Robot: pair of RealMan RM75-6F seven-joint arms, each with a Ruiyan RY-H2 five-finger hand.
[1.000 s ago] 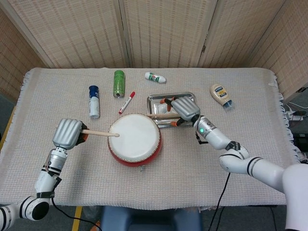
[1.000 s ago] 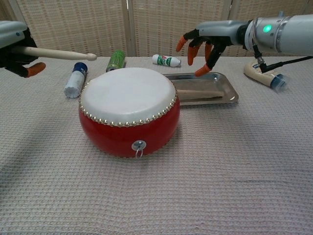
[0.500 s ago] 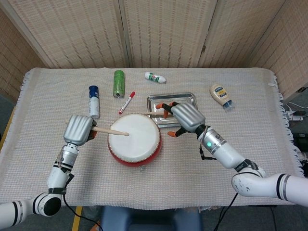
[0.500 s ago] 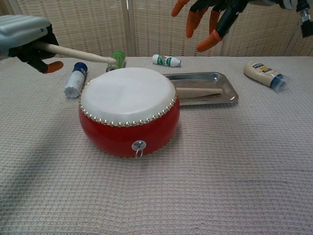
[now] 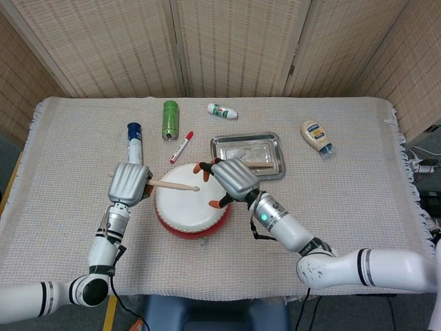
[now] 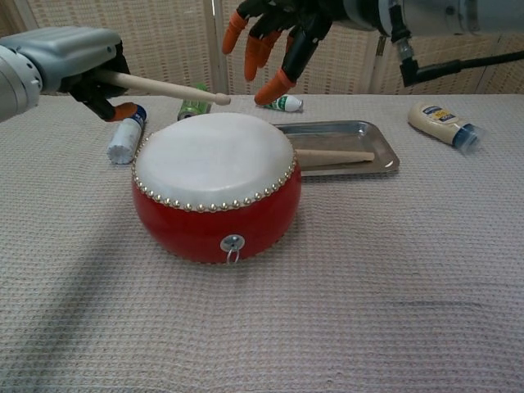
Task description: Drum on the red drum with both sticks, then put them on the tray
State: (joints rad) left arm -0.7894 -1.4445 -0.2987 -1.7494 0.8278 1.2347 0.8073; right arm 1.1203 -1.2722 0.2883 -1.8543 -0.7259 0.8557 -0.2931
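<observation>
Drumstick in left-hand fingers

Two drumsticks: one gripped in my left hand, one lying in the single steel tray. One red drum. One red marker. One green can lying down. One blue-capped white bottle. One small white tube with green print. One pale squeeze bottle on its side. My right hand hangs over the drum, fingers spread, holding nothing. One woven cloth covers the table.
</observation>
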